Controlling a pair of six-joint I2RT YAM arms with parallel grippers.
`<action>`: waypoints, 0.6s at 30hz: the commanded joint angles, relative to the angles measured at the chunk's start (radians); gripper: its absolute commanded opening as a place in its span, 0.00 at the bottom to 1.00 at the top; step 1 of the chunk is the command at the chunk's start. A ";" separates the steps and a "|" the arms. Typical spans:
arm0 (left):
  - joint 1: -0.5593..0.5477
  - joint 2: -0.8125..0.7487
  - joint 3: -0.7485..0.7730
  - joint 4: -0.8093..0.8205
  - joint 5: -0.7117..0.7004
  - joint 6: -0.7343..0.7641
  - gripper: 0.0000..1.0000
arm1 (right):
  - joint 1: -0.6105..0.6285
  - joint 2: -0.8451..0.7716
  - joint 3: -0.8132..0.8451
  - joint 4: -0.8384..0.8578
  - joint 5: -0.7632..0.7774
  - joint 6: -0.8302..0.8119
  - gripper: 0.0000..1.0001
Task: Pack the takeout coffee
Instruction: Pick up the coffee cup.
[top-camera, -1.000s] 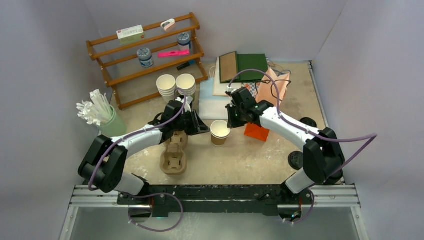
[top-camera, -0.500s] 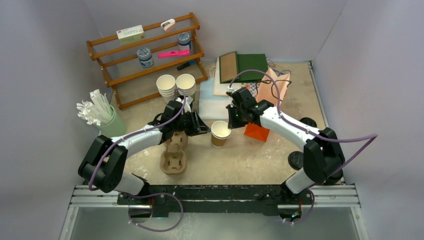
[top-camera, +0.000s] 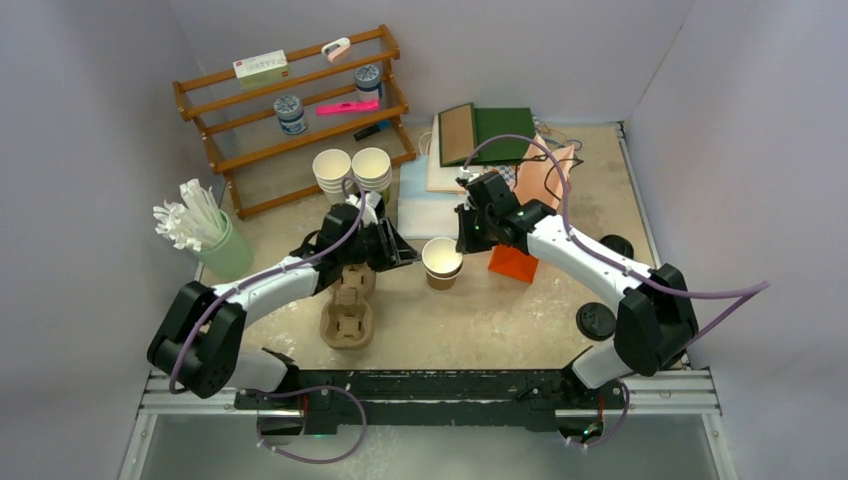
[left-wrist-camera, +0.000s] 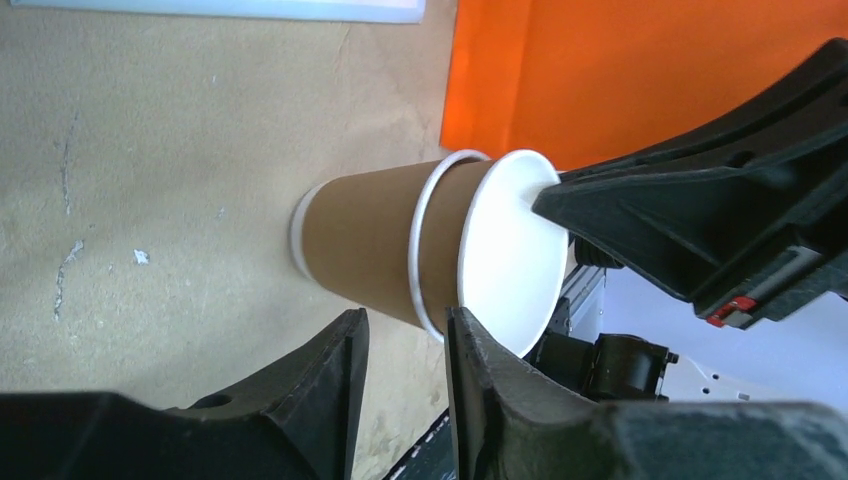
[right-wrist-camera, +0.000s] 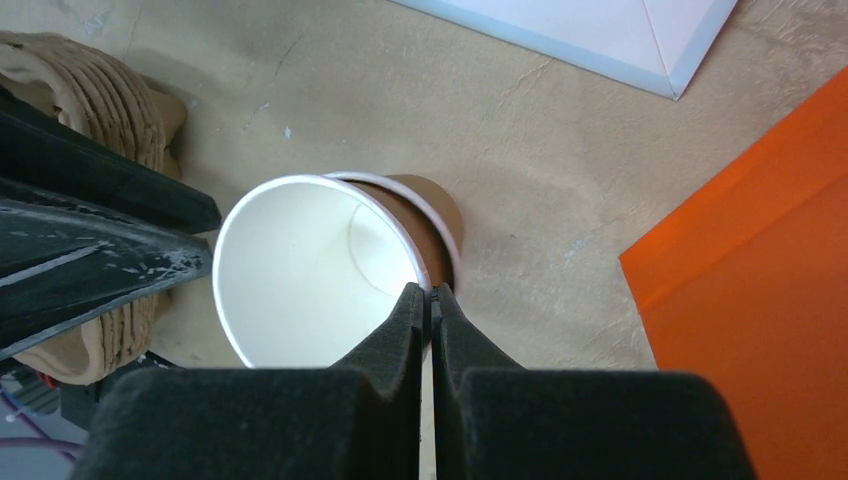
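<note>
The left claw (left-wrist-camera: 405, 322) is narrowly parted and holds nothing, its tips just beside the wall of the outer cup (left-wrist-camera: 350, 250). That brown cup is at the middle of the table (top-camera: 500, 310), with the inner cup (right-wrist-camera: 310, 270) nested partway inside it. The right claw (right-wrist-camera: 428, 298), on the cups' right side, is pinched closed on the inner cup's white rim.

Left of the nested brown cups (top-camera: 441, 262), the far end of the pulp carrier (top-camera: 346, 322) is covered by the left arm (top-camera: 278, 282). From the right wrist, the lower cup (right-wrist-camera: 452, 218) is mostly hidden by the upper cup (right-wrist-camera: 310, 270), and the orange sheet (right-wrist-camera: 760, 330) right of them gets chopped off at the picture's edge.
</note>
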 joint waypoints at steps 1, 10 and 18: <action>-0.008 0.034 -0.003 0.064 0.043 -0.025 0.35 | 0.004 -0.016 0.024 0.018 -0.021 0.017 0.00; -0.009 -0.007 0.017 -0.035 -0.035 -0.011 0.32 | 0.003 -0.057 0.103 -0.030 -0.002 0.021 0.00; -0.024 0.017 0.058 -0.073 -0.057 0.019 0.38 | -0.004 -0.134 0.220 -0.108 0.092 0.023 0.00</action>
